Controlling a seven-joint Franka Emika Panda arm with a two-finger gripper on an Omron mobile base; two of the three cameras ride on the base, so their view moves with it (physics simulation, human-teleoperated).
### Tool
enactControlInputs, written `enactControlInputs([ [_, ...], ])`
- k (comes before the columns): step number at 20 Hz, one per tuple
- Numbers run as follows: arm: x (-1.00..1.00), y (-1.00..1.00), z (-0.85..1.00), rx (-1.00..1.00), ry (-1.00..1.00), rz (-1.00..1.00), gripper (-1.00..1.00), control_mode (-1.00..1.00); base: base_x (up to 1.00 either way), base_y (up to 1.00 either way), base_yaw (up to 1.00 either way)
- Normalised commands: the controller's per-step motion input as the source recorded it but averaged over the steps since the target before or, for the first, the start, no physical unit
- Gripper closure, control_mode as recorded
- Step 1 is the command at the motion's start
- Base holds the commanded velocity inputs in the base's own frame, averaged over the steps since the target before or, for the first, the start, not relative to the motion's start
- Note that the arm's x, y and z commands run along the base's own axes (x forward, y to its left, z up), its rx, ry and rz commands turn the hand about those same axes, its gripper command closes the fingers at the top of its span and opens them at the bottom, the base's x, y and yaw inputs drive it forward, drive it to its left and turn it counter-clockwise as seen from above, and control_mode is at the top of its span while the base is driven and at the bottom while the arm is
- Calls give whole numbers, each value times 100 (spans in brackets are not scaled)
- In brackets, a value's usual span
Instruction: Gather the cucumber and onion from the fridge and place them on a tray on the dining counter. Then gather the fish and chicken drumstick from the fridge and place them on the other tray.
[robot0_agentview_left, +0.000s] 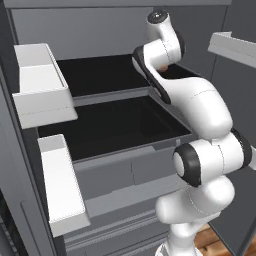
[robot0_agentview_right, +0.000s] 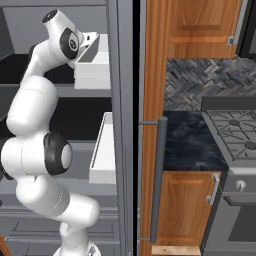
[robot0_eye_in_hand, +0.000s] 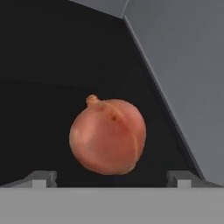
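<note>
The onion (robot0_eye_in_hand: 108, 135), a reddish-orange ball with a small stem nub, sits on the black shelf (robot0_eye_in_hand: 39, 109) of the open fridge (robot0_agentview_left: 90, 30), near the shelf's grey side wall (robot0_eye_in_hand: 188, 74). My gripper (robot0_eye_in_hand: 111, 180) is open and points straight at it, with the two fingertips (robot0_eye_in_hand: 41, 178) standing wide on either side of the onion and just short of it. In the left base view the arm reaches into the upper shelf (robot0_agentview_left: 100, 75), and a sliver of the onion (robot0_agentview_left: 162, 67) shows behind the wrist. The hand itself is hidden by the arm there.
White door bins (robot0_agentview_left: 42, 85) hang on the open left door, and another bin (robot0_agentview_left: 232, 47) on the right door. A second black shelf (robot0_agentview_left: 115, 125) lies below the shelf. Right of the fridge are a wooden cupboard (robot0_agentview_right: 190, 210), a dark stone counter (robot0_agentview_right: 187, 140) and a stove (robot0_agentview_right: 235, 130).
</note>
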Motion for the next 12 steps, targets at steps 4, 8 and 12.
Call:
enactControlInputs([
  [4, 51, 0, 0, -3, 11, 0, -100, -100, 0, 0, 0],
  [8, 50, 0, -1, -3, 8, 0, -100, -100, 0, 0, 0],
  [12, 25, -6, -9, -2, 7, 0, -100, -100, 0, 0, 0],
])
